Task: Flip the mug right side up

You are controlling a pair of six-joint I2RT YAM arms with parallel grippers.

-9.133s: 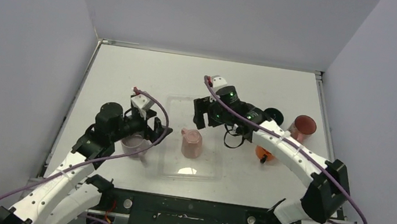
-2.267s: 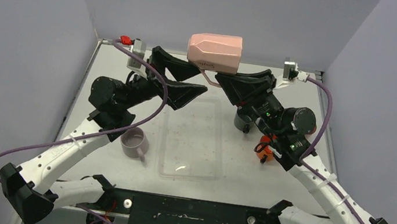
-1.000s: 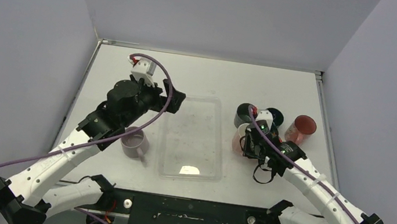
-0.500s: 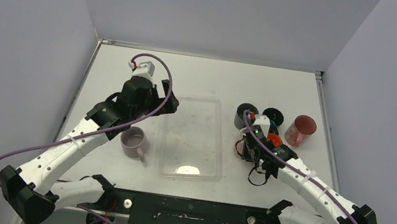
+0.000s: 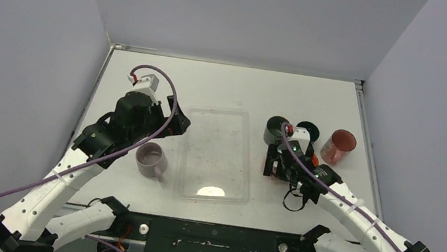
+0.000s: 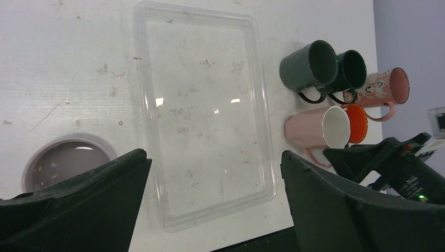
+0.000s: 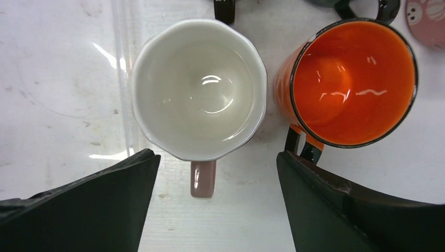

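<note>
Black-fingered, your right gripper [image 7: 216, 160] hangs wide open and holds nothing, directly above the pink mug [image 7: 199, 89]. The mug stands mouth up, close beside the orange mug [image 7: 349, 79] and next to the clear tray [image 7: 123, 79]. I judge it stiff, glossy, slippery and breakable; grasp across the rim wall, not the thin handle.

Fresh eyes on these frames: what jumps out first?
The pink mug stands upright, white inside showing, right of the clear tray and beside an orange mug. The right gripper hangs above it, jaws open. A lilac mug sits alone left of the tray.
</note>
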